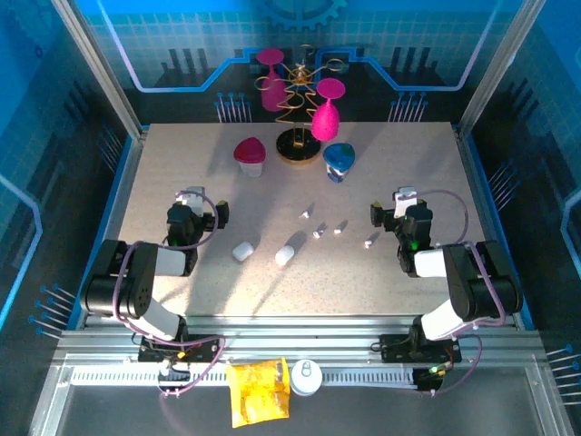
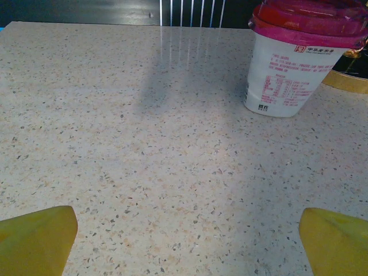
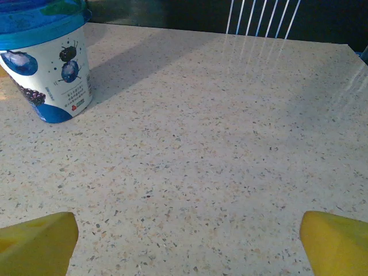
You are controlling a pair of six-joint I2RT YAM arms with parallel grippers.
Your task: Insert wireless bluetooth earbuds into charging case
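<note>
Nothing grasped yet: left tool [image 2: 184, 244] and right tool [image 3: 187, 244] spread apart. Next: reach inward, pinch 1 of 4 earbuds [image 1: 320, 232] near cases [image 1: 285, 255].

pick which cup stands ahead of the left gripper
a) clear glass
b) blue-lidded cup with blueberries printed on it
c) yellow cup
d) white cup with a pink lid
d: in the left wrist view, the pink-lidded white cup stands ahead of the open left gripper. The blue-lidded cup is the one ahead of the right gripper.
</note>
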